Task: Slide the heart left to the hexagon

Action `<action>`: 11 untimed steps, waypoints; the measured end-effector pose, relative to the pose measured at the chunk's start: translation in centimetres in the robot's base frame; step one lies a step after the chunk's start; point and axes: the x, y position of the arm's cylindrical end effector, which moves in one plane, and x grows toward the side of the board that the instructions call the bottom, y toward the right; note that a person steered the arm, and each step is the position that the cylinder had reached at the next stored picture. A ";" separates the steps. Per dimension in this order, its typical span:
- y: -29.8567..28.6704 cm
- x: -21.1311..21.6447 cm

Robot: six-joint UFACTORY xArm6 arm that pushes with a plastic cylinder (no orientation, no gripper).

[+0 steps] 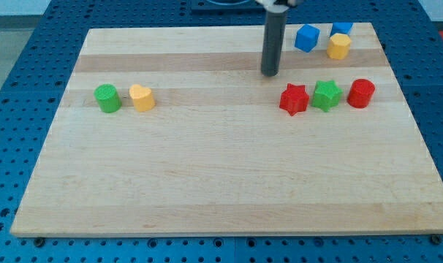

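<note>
**Heart beside the green block at far left**

Camera view: my tip (270, 73), a plain rod with no pincer, stood up-left of the red star (294, 99). The yellow heart (142, 96) touched the green cylinder (107, 98) far left.

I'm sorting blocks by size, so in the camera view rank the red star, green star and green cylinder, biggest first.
1. red star and green star: look alike, no ranking.
2. green cylinder: slightly smaller, though only narrowly.
</note>
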 end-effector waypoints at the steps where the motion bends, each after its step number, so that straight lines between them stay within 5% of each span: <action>1: -2.7 3.9; 3: -10.8 10.0; 6: -21.8 10.6; 11: -22.5 1.7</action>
